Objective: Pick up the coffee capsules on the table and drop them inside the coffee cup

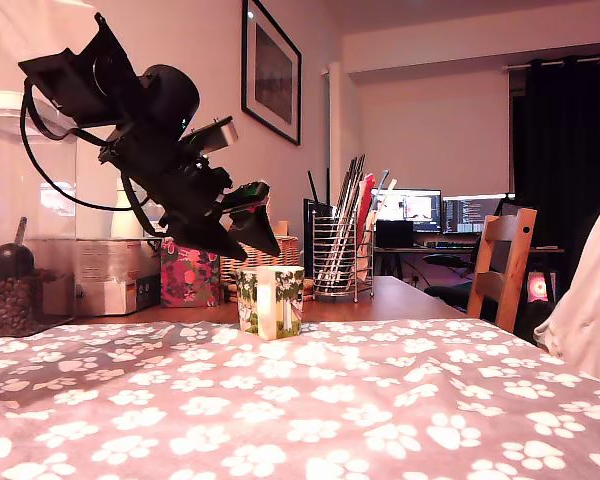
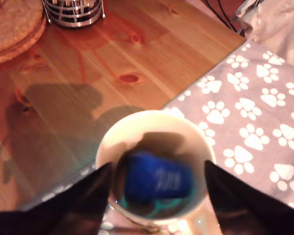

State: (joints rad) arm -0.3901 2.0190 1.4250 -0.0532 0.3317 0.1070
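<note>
The black claw hangs spread wide, gripping nothing, directly above the cream-white ceramic mug printed with white flowers and green leaves. The blue plastic capsule appears to lie inside that mug. Leaving too low, a finger could clip the rim and topple the mug.

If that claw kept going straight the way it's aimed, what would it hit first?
Most likely the coffee cup: the gripper points down at its open mouth. Its spread fingers line up near the rim, so they may touch that before the blue capsule inside; depth is unclear.
</note>
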